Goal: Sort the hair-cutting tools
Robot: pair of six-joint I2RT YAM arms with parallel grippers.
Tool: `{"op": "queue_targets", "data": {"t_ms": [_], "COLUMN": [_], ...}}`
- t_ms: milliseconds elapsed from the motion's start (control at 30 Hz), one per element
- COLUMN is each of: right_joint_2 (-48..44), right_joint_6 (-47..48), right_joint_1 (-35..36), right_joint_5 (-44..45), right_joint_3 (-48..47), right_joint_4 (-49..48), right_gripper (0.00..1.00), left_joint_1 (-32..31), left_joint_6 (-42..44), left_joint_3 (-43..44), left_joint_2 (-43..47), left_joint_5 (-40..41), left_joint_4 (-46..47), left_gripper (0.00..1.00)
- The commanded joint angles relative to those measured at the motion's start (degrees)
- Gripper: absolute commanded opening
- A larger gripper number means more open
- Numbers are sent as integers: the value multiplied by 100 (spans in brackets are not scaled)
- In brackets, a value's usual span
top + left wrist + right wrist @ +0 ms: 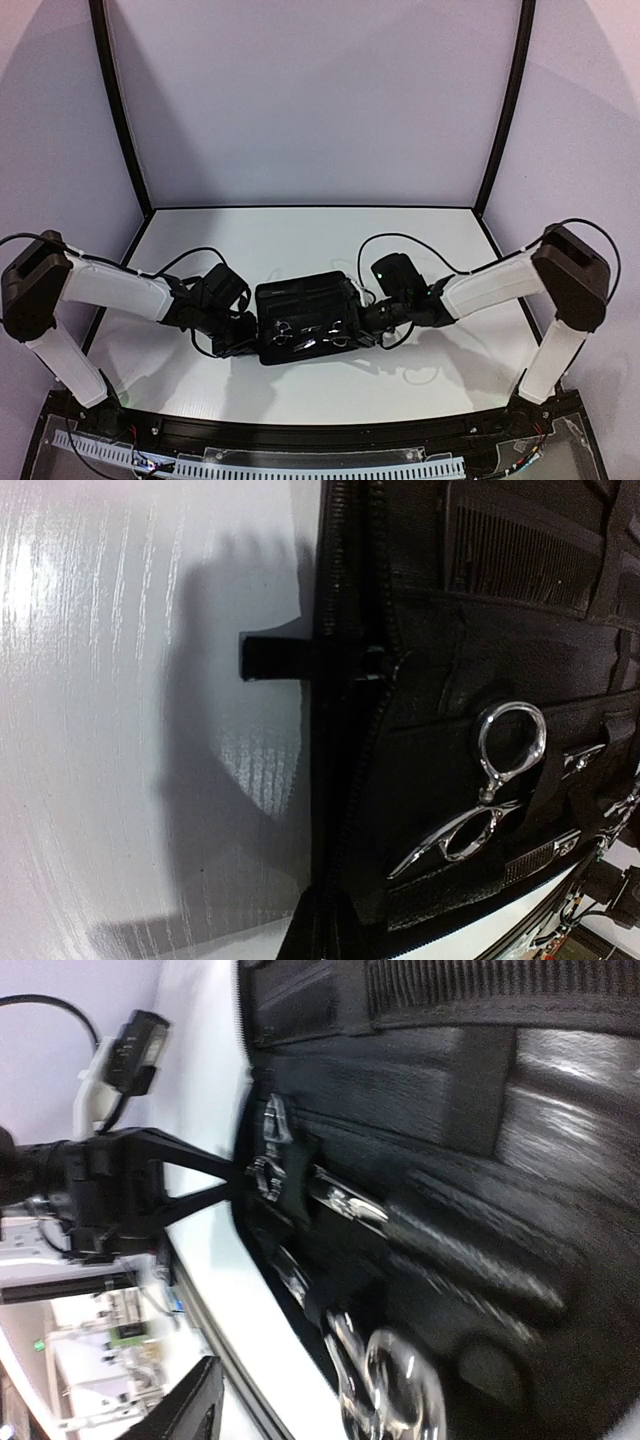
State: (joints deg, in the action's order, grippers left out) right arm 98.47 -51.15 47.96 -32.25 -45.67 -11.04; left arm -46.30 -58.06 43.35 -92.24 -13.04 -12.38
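— How many pieces?
— Two silver scissors (285, 336) and one black comb (515, 555), strapped inside the open case (300, 296), mid-frame on the desk (300, 240).
— The tools?
— Left tool (245, 1175) pinches the case rim; right tool (368, 315), can't tell.

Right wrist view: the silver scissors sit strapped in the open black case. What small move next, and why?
Probably lower the right claw onto the ring handle of the nearest small silver metal scissors. That ring lies uncovered, giving something to pinch, while the left claw seems to hold the black rectangular zip case steady at its edge.
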Motion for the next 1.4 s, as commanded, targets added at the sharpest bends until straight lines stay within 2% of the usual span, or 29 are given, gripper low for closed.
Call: {"op": "queue_targets", "data": {"t_ms": [0,233,333,433,567,633,800,1067,1367], "right_joint_2": [-530,-899,-1055,-1392,-1668,-1578,-1074,-372,211], "right_joint_6": [686,1001,1630,2806,4660,5477,6823,7617,7861], "right_joint_1": [29,29,29,29,37,36,55,354,504], "right_joint_5": [915,1465,1521,1727,1386,1427,1370,1894,2476], "right_joint_3": [-335,-629,-735,-947,-1216,-1394,-1839,-1877,-1919], "right_joint_4": [2054,3022,3179,3427,3796,4045,4575,4378,3895], "right_gripper": [66,74,74,73,72,72,72,68,60], "left_joint_1": [-101,-98,-100,-98,-91,-92,-54,-2,-1], "left_joint_6": [-45,-103,-40,56,282,415,732,753,736], "left_joint_3": [-118,-139,-100,-25,75,137,389,434,410], "left_joint_2": [-144,-153,-179,-215,-286,-305,-382,-401,-426], "left_joint_5": [-5,62,64,60,46,52,165,140,81], "left_joint_4": [-326,-243,-232,-247,-289,-331,-646,-721,-722], "left_gripper": [1,1,1,1,1,1,1,1,1]}}
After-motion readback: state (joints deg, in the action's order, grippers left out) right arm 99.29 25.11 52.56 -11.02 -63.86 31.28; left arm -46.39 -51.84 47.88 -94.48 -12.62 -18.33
